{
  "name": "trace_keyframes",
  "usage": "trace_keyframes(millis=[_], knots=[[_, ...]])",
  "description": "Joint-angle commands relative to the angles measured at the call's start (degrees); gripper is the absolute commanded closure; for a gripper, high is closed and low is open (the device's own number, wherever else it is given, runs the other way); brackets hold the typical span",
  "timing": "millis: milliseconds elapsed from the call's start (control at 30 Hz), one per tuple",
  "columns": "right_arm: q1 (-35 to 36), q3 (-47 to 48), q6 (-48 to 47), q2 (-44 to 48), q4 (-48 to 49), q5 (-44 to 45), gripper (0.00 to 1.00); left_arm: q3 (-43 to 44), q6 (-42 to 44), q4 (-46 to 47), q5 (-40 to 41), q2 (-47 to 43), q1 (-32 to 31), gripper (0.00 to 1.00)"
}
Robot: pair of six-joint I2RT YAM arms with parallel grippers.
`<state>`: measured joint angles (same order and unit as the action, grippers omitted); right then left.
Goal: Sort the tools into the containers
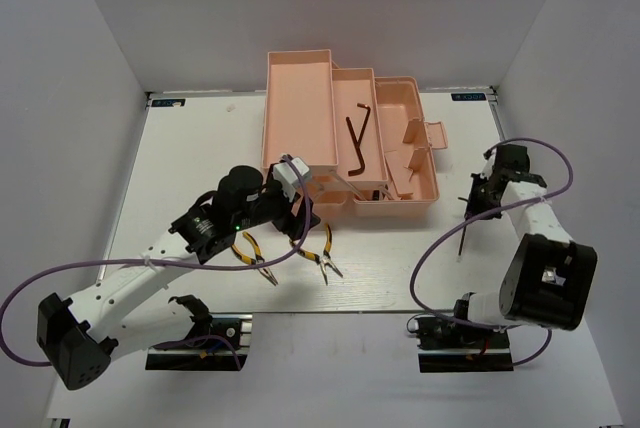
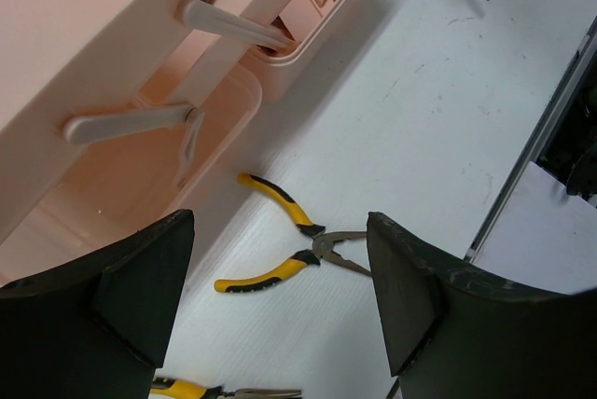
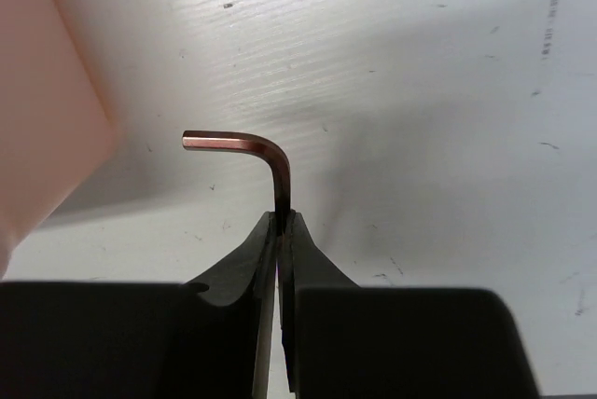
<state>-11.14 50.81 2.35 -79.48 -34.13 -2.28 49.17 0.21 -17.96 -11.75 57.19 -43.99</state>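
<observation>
On the white surface (image 1: pixel 180 168), the pink toolbox (image 1: pixel 298 108) stood open, two hex keys (image 1: pixel 355 143) lying in its middle tray. The left end effector (image 2: pixel 278 231), fingers spread wide and empty, hung over two yellow pliers (image 1: pixel 256 256) lying just in front of the box. The right end effector (image 3: pixel 280 222) was clamped on the long leg of a third key (image 3: pixel 252 143), just right of the box. A clean drop likely called for lifting the thin key over the box wall with a firm pinch so it could not swivel. It should then be lowered beside the others before release.
</observation>
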Motion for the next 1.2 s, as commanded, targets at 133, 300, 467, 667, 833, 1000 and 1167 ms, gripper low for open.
trace_keyframes(millis=[133, 300, 467, 667, 833, 1000, 1167], knots=[[-1.8, 4.2, -5.2, 10.0, -0.2, -0.5, 1.00, -0.9, 0.5, 1.7, -2.2, -0.2, 0.8, 0.15], [-1.6, 14.5, -6.3, 12.4, -4.9, -11.9, 1.00, -1.4, 1.0, 2.2, -2.8, 0.8, 0.8, 0.15], [0.9, 27.7, 0.3, 6.6, -5.3, -32.1, 1.00, -2.6, -2.9, 2.2, -1.3, 1.3, 0.2, 0.15], [11.0, 39.0, 11.8, -6.3, 1.9, -42.2, 1.00, -5.4, -14.6, -0.8, 4.1, -0.9, -0.5, 0.17], [20.3, 48.3, 16.9, -18.5, 5.2, -42.2, 1.00, -8.7, -27.6, -6.5, 14.9, -5.3, -0.5, 0.20], [25.6, 59.1, 15.8, -27.6, 2.3, -37.1, 1.00, -12.6, -37.2, -12.9, 25.6, -7.5, -0.5, 0.20], [28.4, 59.2, 12.5, -31.5, -1.5, -30.6, 1.00, -14.5, -45.4, -16.1, 31.5, -6.9, -0.5, 0.18]])
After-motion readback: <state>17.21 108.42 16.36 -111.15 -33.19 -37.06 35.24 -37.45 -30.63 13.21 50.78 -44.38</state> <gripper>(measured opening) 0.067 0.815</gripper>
